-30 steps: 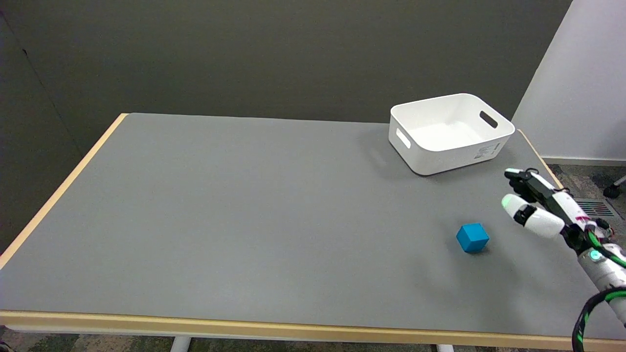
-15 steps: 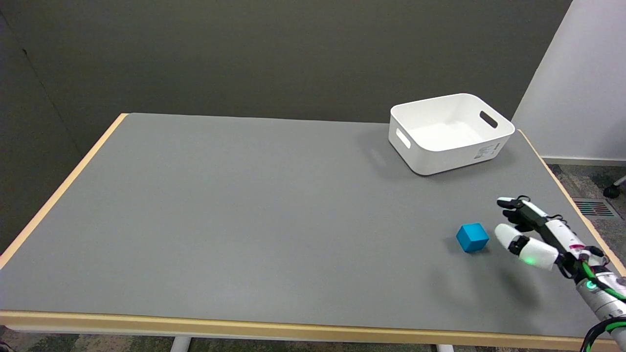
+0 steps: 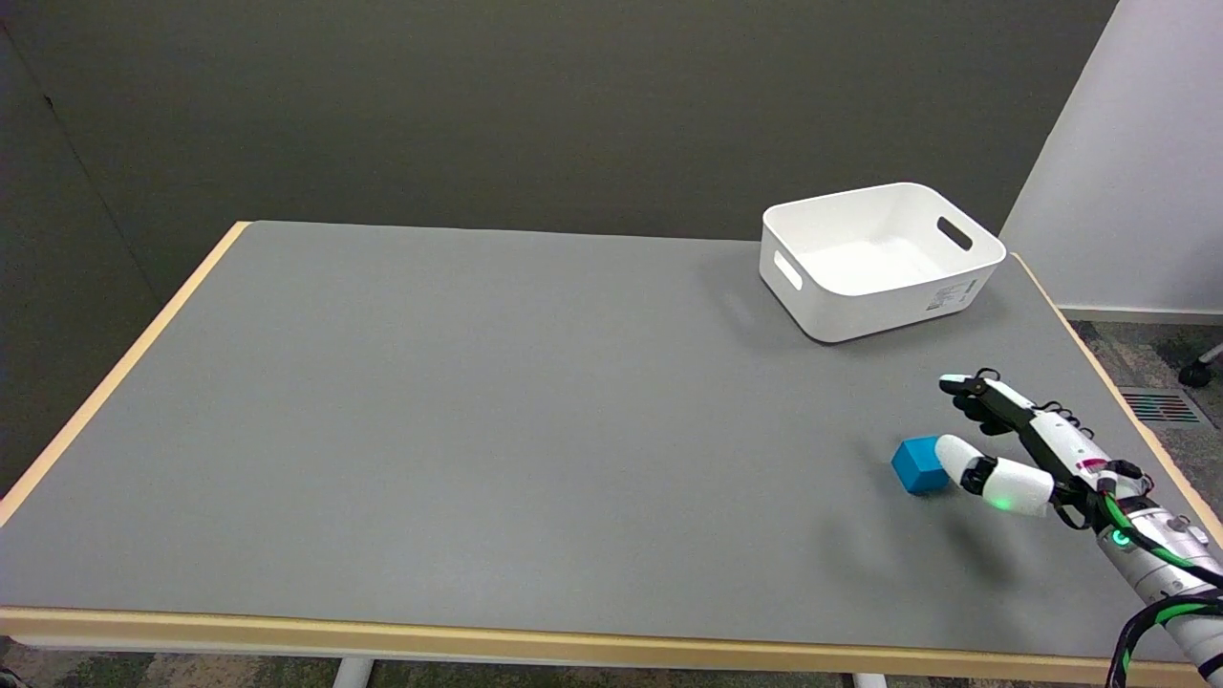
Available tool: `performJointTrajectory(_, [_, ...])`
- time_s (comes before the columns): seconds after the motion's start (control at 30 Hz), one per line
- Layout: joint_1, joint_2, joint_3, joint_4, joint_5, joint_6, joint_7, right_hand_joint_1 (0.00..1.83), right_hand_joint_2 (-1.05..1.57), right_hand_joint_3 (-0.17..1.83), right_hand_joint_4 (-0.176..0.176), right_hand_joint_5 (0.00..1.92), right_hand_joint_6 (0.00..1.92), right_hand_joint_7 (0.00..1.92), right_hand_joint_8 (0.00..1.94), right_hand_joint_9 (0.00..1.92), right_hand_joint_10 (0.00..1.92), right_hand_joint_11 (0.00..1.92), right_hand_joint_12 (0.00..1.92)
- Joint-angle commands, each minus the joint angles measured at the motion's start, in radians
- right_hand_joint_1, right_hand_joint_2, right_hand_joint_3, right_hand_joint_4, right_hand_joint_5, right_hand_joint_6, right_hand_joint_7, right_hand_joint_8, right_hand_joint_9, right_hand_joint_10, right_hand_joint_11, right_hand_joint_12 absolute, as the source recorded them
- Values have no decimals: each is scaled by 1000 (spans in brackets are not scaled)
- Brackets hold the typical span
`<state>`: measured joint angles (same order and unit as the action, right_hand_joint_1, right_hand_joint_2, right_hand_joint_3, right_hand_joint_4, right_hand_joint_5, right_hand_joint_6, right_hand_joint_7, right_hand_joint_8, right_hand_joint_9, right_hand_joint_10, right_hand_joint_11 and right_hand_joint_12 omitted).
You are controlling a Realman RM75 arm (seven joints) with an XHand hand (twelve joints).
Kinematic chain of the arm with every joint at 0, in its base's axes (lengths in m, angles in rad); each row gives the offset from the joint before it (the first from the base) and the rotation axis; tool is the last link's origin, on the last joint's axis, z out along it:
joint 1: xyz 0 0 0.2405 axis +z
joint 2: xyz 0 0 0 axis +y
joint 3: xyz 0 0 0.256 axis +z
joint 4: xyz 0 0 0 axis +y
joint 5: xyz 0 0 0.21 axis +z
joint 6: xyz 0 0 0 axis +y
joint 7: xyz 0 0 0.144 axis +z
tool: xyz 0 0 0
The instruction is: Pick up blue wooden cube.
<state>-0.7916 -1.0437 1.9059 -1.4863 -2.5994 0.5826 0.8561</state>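
A grey surface (image 3: 478, 430) with a pale wooden edge fills most of the view, seen from above its near side. A small blue wooden cube (image 3: 917, 462) sits on the surface towards the near right, resting flat. The robot's right hand (image 3: 1018, 454) reaches in from the lower right, low over the surface, pointing left towards the cube. Its fingers (image 3: 975, 399) are spread apart and hold nothing. One white fingertip overlaps the cube's right side in this view; whether it actually touches the cube cannot be told. The other fingers extend just beyond the cube's far right. A green light glows on the hand and another on the wrist, where green and black cables run. A white bin (image 3: 879, 260) with handle slots stands at the far right of the surface, well apart from the cube.
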Motion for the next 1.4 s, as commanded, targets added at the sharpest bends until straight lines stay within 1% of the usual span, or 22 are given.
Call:
performJointTrajectory(0.03, [-39, -24, -8, -58, -3, -40, -37, 396, 617, 986, 119, 206, 464, 304, 377, 248, 605, 133, 1138])
performJointTrajectory(0.3, [-26, -37, -43, -13, -3, -34, -37, 407, 614, 986, 117, 204, 461, 302, 375, 249, 608, 141, 1149])
performJointTrajectory(0.53, [29, 18, -131, 19, -3, -32, -37, 426, 614, 987, 116, 204, 461, 301, 373, 250, 610, 150, 1165])
performJointTrajectory(1.0, [49, 39, -160, -10, -3, -41, -37, 469, 615, 989, 112, 210, 465, 301, 372, 252, 620, 169, 1197])
performJointTrajectory(1.1, [49, 38, -155, -19, -3, -42, -37, 557, 624, 992, 110, 215, 471, 309, 376, 261, 637, 182, 1211])
performJointTrajectory(1.17, [49, 34, -151, -22, -3, -42, -36, 581, 628, 992, 108, 219, 475, 318, 382, 270, 651, 191, 1224])
performJointTrajectory(1.23, [51, 33, -151, -22, -3, -45, -30, 775, 672, 991, 94, 241, 512, 373, 437, 344, 755, 281, 1349])
performJointTrajectory(1.3, [52, 32, -151, -22, -3, -45, -29, 814, 692, 1014, 91, 244, 575, 401, 507, 401, 814, 349, 1420])
performJointTrajectory(1.37, [53, 31, -153, -22, -3, -40, -29, 888, 720, 967, 90, 258, 603, 441, 507, 428, 894, 390, 1475])
performJointTrajectory(1.4, [53, 31, -155, -22, -3, -38, -29, 921, 739, 950, 90, 260, 655, 460, 549, 453, 939, 394, 1537])
